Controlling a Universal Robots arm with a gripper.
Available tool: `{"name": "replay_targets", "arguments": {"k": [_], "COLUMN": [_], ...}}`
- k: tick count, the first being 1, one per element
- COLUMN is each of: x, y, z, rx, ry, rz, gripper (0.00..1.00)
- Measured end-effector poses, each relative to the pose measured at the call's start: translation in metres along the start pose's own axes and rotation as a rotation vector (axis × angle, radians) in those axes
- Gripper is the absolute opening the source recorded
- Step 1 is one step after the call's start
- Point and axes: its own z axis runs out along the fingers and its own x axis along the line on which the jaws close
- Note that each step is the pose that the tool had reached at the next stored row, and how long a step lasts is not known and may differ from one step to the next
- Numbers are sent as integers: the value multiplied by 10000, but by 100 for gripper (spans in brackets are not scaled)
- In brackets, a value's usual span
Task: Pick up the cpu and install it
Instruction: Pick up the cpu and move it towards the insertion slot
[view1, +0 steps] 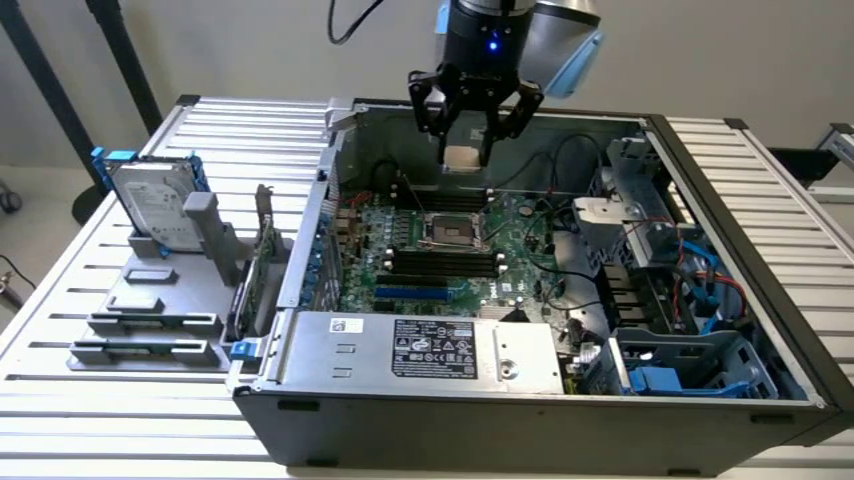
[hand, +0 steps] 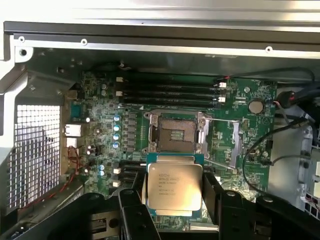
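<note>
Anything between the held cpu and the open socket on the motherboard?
Nothing. In the exterior view the cpu hangs above the socket with only air between them.

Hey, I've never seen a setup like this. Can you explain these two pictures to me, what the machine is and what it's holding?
This is a robot arm with a gripper at its tip. One picture comes from a camera off the arm, looking over a slatted table; the other from a camera on the wrist, looking down past the fingers. On the table lies an open computer case with its motherboard and an open socket showing. The gripper hangs above the board, shut on the cpu, a small silvery square chip. At the exterior view's left, a hard drive stands upright in a grey holder.
</note>
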Motion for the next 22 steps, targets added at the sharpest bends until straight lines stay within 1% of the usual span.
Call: {"name": "replay_targets", "arguments": {"k": [5,9,13,19,22], "x": [-5,-9,-12,-18,-28], "y": [46,52,54,82,92], "z": [93,165,238,348,399], "rx": [0,15,17,15,25], "ry": [-4,-3,-3,-4,-3], "rz": [114,117,118,119,117], "gripper": [55,55,55,55,55]}}
